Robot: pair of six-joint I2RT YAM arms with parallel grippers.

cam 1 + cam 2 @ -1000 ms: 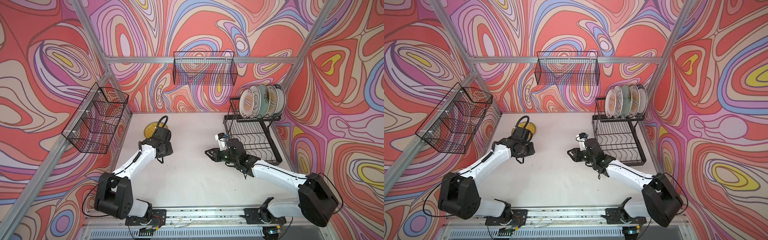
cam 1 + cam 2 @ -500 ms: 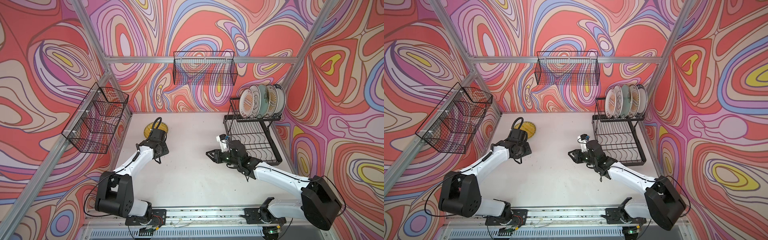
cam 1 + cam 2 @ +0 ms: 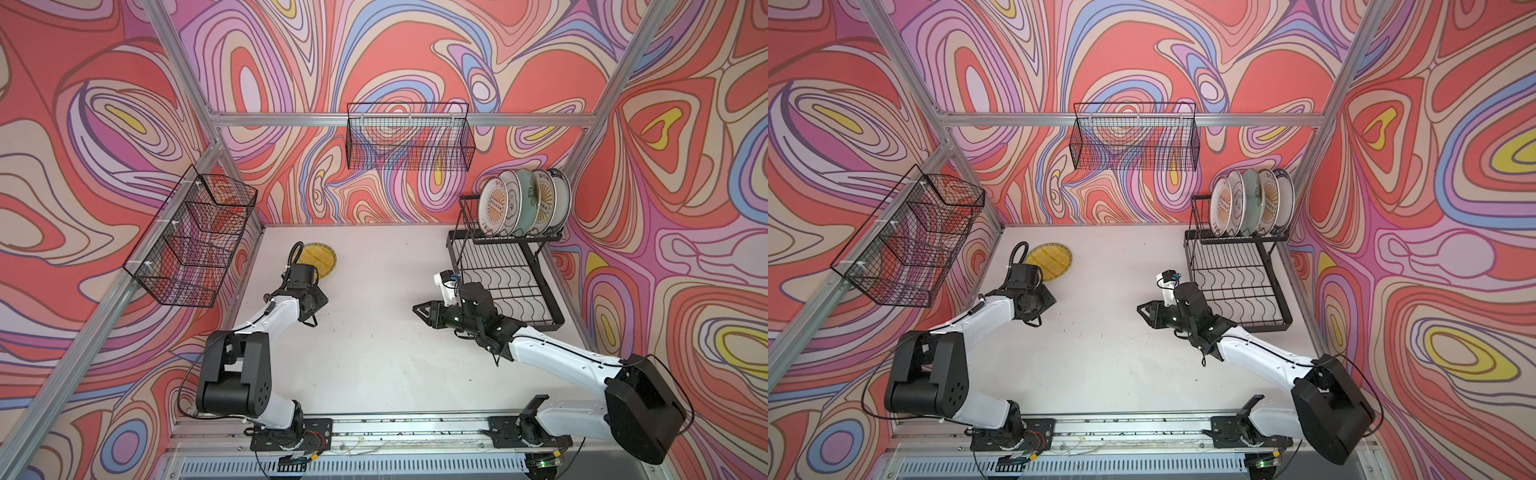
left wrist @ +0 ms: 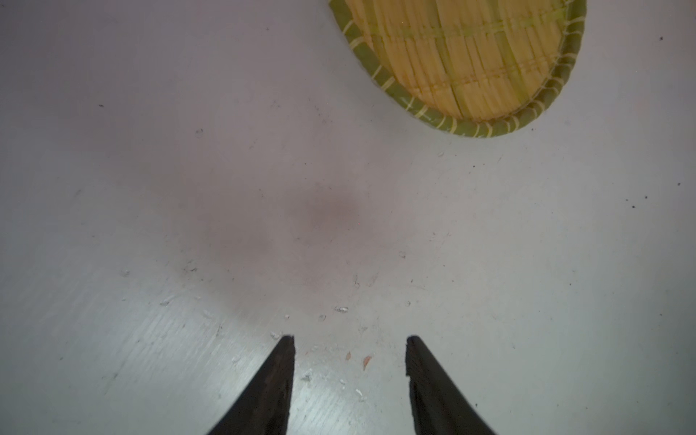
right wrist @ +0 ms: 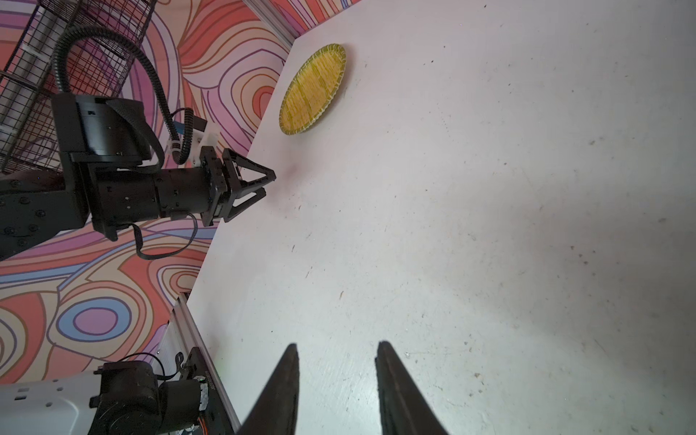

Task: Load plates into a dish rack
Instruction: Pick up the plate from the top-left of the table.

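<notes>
So in both top views the yellow striped plate (image 3: 321, 261) lies flat near the table's (image 3: 374, 365) far left corner. The five other plates (image 3: 519, 203) stand on the dish rack's (image 3: 507, 286) upper tier, in the far right corner.

Left wrist: left gripper (image 4: 350, 339) is spread and empty, with the plate just beside it.

Right wrist: right gripper (image 5: 337, 344) is spread too, nothing in it.

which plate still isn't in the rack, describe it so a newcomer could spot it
Start at the white table and go to its far left corner, below the wall basket. The plate lies flat there, alone. It is yellow with a green rim, while the other five stand on edge in the rack on the right.
</notes>
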